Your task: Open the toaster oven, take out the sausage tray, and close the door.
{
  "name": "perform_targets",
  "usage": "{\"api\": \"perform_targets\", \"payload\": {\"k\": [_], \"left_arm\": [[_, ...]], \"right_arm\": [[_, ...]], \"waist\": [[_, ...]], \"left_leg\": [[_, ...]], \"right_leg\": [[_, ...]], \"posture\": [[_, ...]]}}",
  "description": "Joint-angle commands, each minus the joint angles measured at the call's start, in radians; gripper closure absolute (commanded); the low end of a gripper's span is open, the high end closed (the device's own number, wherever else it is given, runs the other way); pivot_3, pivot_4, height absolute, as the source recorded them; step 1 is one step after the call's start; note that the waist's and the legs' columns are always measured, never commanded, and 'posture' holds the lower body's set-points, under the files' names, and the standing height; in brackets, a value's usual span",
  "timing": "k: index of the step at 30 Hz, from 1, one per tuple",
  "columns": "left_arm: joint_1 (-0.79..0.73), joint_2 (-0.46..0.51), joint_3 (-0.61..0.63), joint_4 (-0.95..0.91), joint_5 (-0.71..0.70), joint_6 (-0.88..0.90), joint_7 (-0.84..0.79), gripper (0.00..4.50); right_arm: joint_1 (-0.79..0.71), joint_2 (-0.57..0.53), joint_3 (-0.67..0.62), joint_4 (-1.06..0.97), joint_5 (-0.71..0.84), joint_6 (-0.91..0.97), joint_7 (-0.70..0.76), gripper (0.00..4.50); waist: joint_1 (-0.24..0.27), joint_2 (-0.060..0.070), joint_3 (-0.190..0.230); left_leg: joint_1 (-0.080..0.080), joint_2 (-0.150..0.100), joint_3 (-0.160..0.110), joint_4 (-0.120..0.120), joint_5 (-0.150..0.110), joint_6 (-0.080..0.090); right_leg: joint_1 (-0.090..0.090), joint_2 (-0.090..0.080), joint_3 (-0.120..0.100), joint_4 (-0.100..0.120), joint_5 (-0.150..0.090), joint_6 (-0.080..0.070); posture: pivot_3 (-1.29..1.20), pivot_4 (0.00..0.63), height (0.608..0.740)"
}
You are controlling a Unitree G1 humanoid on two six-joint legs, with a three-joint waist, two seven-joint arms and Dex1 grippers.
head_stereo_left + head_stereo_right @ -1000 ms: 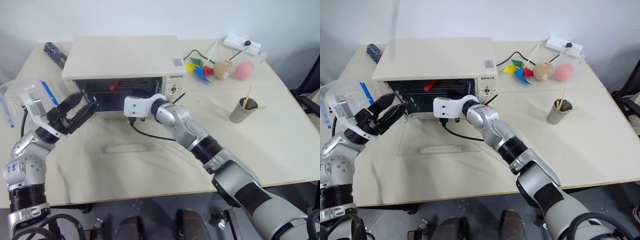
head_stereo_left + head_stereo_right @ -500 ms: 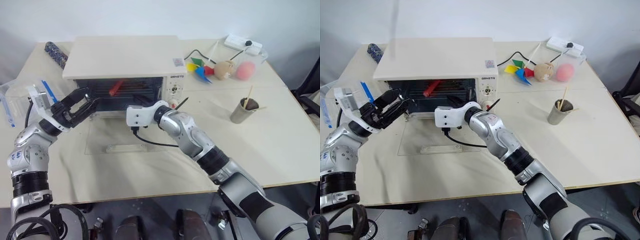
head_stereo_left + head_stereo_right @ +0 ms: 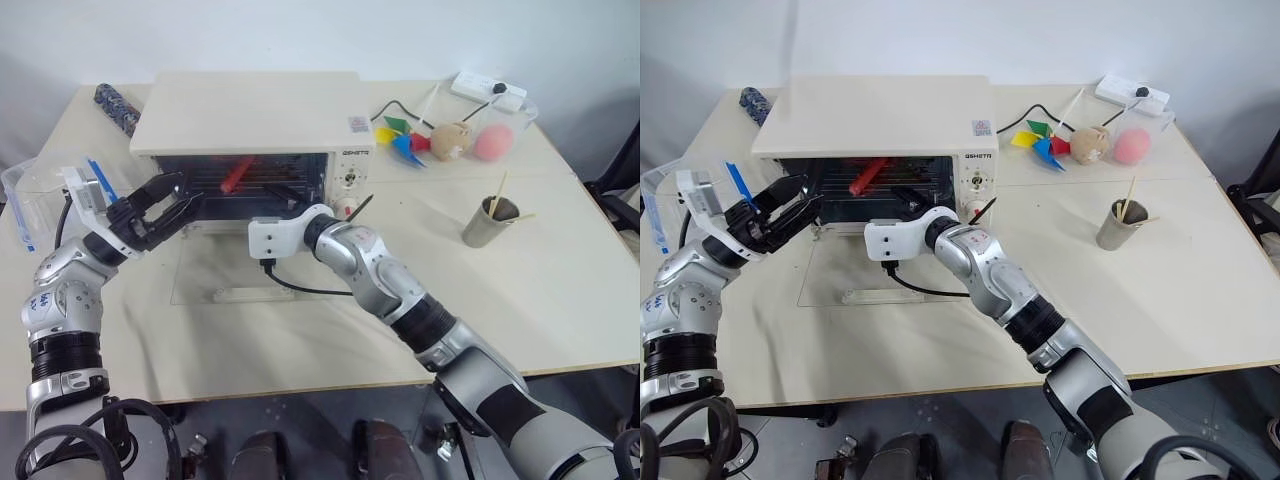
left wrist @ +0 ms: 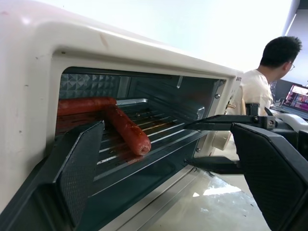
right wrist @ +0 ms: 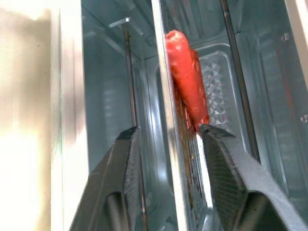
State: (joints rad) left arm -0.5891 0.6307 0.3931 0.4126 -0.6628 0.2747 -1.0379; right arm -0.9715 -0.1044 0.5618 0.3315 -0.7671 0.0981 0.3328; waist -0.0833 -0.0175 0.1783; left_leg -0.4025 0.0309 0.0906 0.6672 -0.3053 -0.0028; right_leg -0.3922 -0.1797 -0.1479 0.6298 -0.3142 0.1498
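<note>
- The toaster oven (image 3: pixel 250 110) is a cream-white box with a smooth flat top, standing at the back of a pale table (image 3: pixel 560 290).
- Its door (image 3: pixel 235 272) is a clear glass panel lying flat on the table in front of the oven mouth, with a pale bar handle along its near edge.
- Inside the dark metal cavity a glossy red sausage (image 4: pixel 126 130) lies on the ribbed metal tray (image 4: pixel 144 144); the back wall has an embossed diamond pattern.
- The left gripper (image 3: pixel 165 205) is at the oven mouth's left corner, its two black textured fingers spread wide and holding nothing.
- The right gripper (image 5: pixel 168 144) points into the opening; its ridged black fingers stand apart on either side of the tray's thin metal edge, not clamped on it.
- A small control panel (image 3: pixel 347 178) with knobs sits on the oven's right front.
- Behind lie a white power strip (image 3: pixel 485 88), a colourful pinwheel (image 3: pixel 400 137) and a pink ball (image 3: pixel 489 142).
- A grey cup (image 3: pixel 481 226) with a wooden stick stands to the right.
- A clear plastic container (image 3: pixel 30 190) sits at the left edge.
</note>
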Motion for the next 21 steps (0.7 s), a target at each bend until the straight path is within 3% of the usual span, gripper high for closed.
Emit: {"api": "perform_targets", "payload": {"k": [1,5,8,12,21], "left_arm": [[-0.03,0.009,0.014,0.006,0.005,-0.022,-0.001,0.0],[-0.033,0.011,0.015,0.011,0.005,-0.023,-0.004,0.0],[-0.03,0.016,0.016,0.007,0.005,-0.02,-0.003,0.0],[-0.029,0.021,0.016,0.007,0.008,-0.017,-0.001,0.0],[-0.08,0.04,0.0,0.072,0.028,-0.016,-0.021,0.0]], "right_arm": [[-0.044,0.025,-0.027,0.033,0.008,0.021,-0.028,2.61],[-0.076,0.042,-0.024,0.087,0.009,0.029,-0.045,2.61],[-0.085,0.054,-0.023,0.093,0.005,0.055,-0.038,3.22],[-0.073,0.053,-0.011,0.062,-0.015,0.088,-0.023,4.46],[-0.003,0.034,0.02,-0.077,-0.065,0.114,0.013,4.46]], "waist": [[0.0,0.0,0.0],[-0.001,0.0,0.0],[-0.001,0.0,0.0],[-0.001,0.0,0.0],[0.001,0.0,0.0]], "left_leg": [[0.0,0.0,0.0,0.0,0.0,0.0],[0.0,0.0,0.0,0.0,0.0,0.0],[0.0,0.0,0.0,0.0,0.0,0.0],[0.0,0.0,0.0,0.0,0.0,0.0],[0.0,0.0,-0.001,-0.001,0.0,0.0]], "right_leg": [[0.0,0.0,0.0,0.0,0.0,0.0],[0.0,0.0,0.0,0.0,0.0,0.0],[0.0,0.0,0.0,0.0,0.0,0.0],[0.0,0.0,0.0,0.0,0.0,0.0],[0.0,0.0,0.0,0.0,0.0,0.0]], "posture": [[0.0,0.15,0.74],[0.0,0.15,0.74],[0.0,0.15,0.74],[0.0,0.15,0.74],[0.0,0.15,0.74]]}}
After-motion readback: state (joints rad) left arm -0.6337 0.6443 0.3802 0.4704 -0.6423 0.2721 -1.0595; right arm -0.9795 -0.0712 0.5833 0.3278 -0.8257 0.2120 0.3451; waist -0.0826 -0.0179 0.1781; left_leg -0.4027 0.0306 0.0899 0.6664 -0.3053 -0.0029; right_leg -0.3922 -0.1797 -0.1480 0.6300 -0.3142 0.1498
